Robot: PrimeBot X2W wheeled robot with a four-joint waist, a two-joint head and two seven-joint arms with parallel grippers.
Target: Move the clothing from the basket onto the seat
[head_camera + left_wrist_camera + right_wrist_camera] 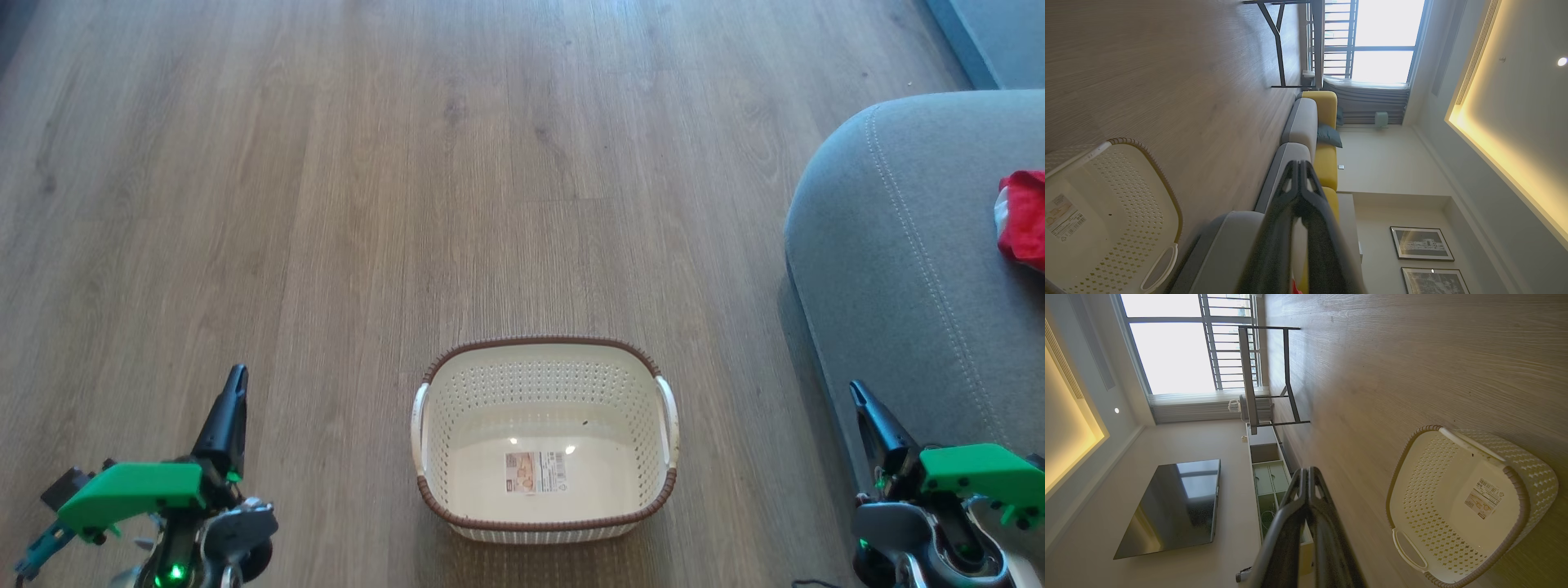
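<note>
The clothing (pixel 1024 216) lay on the seat (pixel 898 269) at the right edge, the basket (pixel 539 384) sat lower centre, and the left gripper (pixel 235 384) and right gripper (pixel 857 392) were clenched.

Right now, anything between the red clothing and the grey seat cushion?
Nothing visible does. The bright red fabric clothing already lies on the large grey upholstered seat; the cream-white perforated plastic basket stands empty on the floor.

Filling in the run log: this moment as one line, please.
basket: empty | clothing: on seat | left pincer: shut, empty | right pincer: shut, empty | task: looks done
</note>
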